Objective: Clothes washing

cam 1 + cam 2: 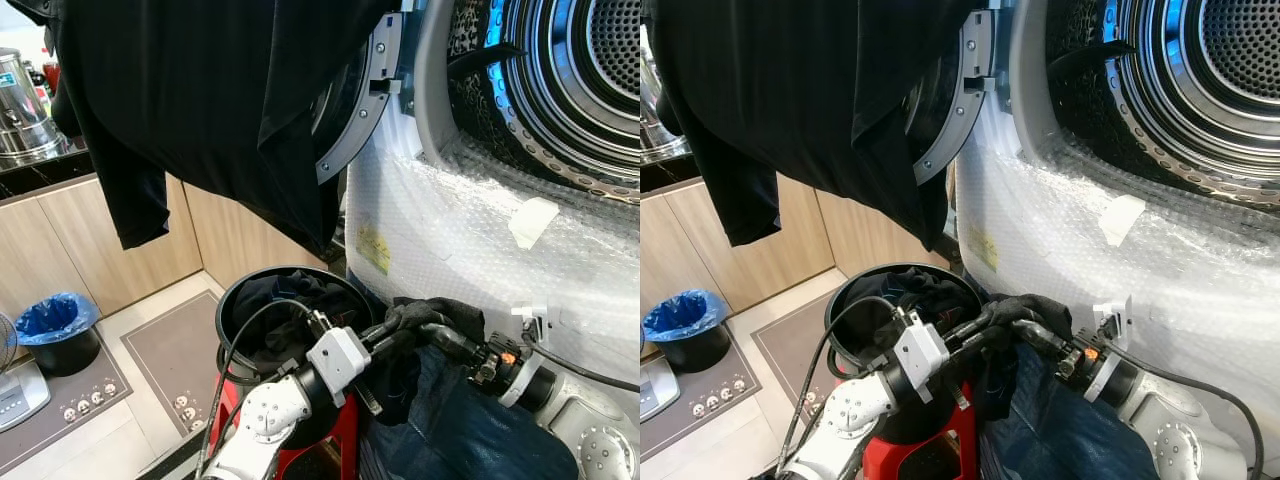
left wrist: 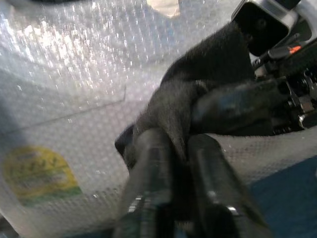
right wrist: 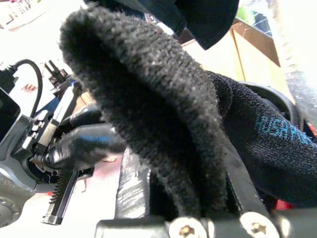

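- Left hand [image 1: 400,328] — its two black fingers lie close together, clamped on one end of a dark knitted sock [image 1: 432,313]; the left wrist view shows the cloth pinched between them.
- Right hand [image 1: 448,338] — it reaches in from the opposite side and meets the left hand at the sock; the sock drapes over its fingers in the right wrist view, but whether they grip it cannot be told.
- Blue garment [image 1: 460,425] — it hangs just below both hands, against the front of the washing machine.
- Black laundry basket [image 1: 240,290] — it stands on a red stool [image 1: 335,440] behind the left arm, with dark clothes inside.
- Washing machine [image 1: 470,230] — its front is wrapped in bubble film and carries a yellow label [image 1: 374,247]; the door [image 1: 355,110] stands open, and the perforated drum [image 1: 590,60] is exposed above.
- Black shirt [image 1: 200,110] — it hangs over the open door, above the basket.
- Farther left — a bin with a blue liner [image 1: 55,330] stands on the floor below wooden cabinets [image 1: 70,250].
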Tool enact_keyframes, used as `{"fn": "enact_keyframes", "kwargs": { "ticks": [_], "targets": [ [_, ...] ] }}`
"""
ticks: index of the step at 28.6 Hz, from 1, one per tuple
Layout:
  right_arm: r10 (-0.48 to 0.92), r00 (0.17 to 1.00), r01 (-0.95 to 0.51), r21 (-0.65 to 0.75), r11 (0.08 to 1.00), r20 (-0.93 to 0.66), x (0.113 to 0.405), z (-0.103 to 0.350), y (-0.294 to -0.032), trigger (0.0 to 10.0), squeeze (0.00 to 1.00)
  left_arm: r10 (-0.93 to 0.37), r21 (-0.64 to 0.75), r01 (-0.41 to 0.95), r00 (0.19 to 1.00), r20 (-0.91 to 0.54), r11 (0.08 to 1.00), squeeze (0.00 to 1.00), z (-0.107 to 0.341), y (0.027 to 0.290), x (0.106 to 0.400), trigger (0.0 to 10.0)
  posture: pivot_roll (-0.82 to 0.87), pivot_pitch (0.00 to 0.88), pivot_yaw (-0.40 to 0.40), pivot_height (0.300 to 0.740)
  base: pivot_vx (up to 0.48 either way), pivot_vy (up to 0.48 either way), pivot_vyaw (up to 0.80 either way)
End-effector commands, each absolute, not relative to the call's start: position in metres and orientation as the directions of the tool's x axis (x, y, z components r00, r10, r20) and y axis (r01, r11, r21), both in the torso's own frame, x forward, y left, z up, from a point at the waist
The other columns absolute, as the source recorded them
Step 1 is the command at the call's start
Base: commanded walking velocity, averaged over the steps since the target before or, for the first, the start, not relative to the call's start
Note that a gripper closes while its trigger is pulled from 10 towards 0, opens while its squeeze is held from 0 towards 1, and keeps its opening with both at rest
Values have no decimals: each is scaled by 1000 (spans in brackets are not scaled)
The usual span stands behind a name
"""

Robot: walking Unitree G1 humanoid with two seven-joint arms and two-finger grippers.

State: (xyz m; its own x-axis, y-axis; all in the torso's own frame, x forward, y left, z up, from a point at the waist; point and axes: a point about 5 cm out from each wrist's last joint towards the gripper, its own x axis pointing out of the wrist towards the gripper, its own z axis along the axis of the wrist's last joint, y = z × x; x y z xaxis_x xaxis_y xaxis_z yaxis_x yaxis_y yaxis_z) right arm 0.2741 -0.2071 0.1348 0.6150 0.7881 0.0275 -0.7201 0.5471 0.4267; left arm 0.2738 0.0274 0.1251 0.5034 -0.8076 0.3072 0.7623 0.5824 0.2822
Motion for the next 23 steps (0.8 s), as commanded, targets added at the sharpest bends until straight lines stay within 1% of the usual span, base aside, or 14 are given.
{"fn": "enact_keyframes", "kwargs": {
  "ticks": [1,9,12,13,14,16,17,19,20,21,22,23],
  "targets": [
    [780,623,-728,406,553,55,278,144,-211,0,0,-815,275,771,505,286,574,1000,122,28,273,10000,-65,0,-19,740,0,0,0],
    [787,615,-738,397,546,59,277,145,-211,0,0,-802,269,761,519,295,591,1000,124,37,270,10000,-62,0,-19,740,0,0,0],
    [801,596,-761,363,538,62,275,147,-212,0,0,-796,300,740,526,300,602,1000,125,40,268,10000,-59,0,-20,740,0,0,0],
    [806,588,-770,350,534,62,274,148,-212,3059,0,-797,312,736,523,302,601,1000,126,41,267,10000,-59,0,-20,740,0,0,0],
    [814,577,-780,337,527,63,273,151,-213,8235,0,-803,346,726,516,297,594,1000,126,41,265,10000,-57,0,-21,740,0,0,0],
    [819,570,-787,329,522,64,272,152,-214,8235,0,-808,369,719,511,293,589,1000,126,42,264,10000,-57,0,-21,740,0,0,0],
    [836,544,-807,317,498,69,270,157,-215,10000,0,-820,397,718,502,274,572,1000,125,42,262,10000,-54,0,-23,740,0,0,0],
    [858,508,-831,308,463,81,267,163,-214,10000,0,-835,387,740,488,255,551,1000,123,43,260,10000,-55,0,-23,740,0,0,0],
    [887,451,-867,284,410,97,263,174,-213,9490,0,-848,404,746,472,240,529,1000,124,45,257,10000,-53,0,-25,740,0,0,0],
    [887,451,-867,284,410,97,263,174,-213,9490,0,-848,404,746,472,240,529,1000,124,45,257,10000,-53,0,-25,740,0,0,0],
    [903,419,-885,267,381,99,261,180,-211,8941,0,-859,406,757,458,229,512,1000,124,47,254,10000,-53,0,-25,740,0,0,0],
    [906,411,-889,265,375,98,261,181,-211,8941,0,-864,397,767,448,229,503,1000,124,47,253,10000,-53,0,-26,740,0,0,0]
  ]
}}
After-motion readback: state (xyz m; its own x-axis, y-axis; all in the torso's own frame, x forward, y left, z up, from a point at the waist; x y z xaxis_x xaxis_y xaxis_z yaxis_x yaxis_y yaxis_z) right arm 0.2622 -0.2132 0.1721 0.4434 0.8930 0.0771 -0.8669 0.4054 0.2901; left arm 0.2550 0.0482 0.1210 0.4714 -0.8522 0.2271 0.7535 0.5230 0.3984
